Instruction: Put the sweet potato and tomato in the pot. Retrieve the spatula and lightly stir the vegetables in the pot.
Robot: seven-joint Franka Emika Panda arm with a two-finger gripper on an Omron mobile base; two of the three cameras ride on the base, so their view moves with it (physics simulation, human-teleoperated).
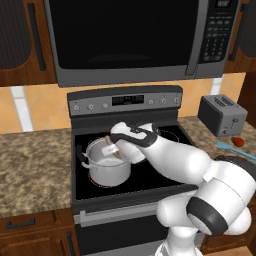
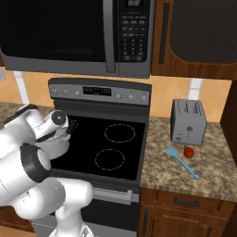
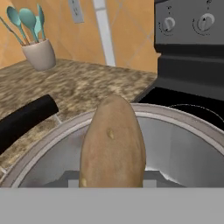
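The microwave [image 1: 135,37] hangs over the stove [image 1: 127,150], with granite worktop [image 1: 30,165] on both sides. The arm [image 1: 175,160] reaches left across the cooktop to the pot [image 1: 107,167], which stands on the front left burner. The toaster [image 2: 187,121] sits at the back of the right worktop; just in front of it lie the spatula [image 2: 183,162], angled toward the front edge, and the tomato [image 2: 189,151] beside its blade. The fingers [image 3: 111,183] are part closed, clamped on the sweet potato [image 3: 113,146], held end-up over the pot's open mouth. The hand view shows this grip, plus a cup of teal spoons [image 3: 37,48] at the back of the left worktop. The right base view alone shows the whole spatula.
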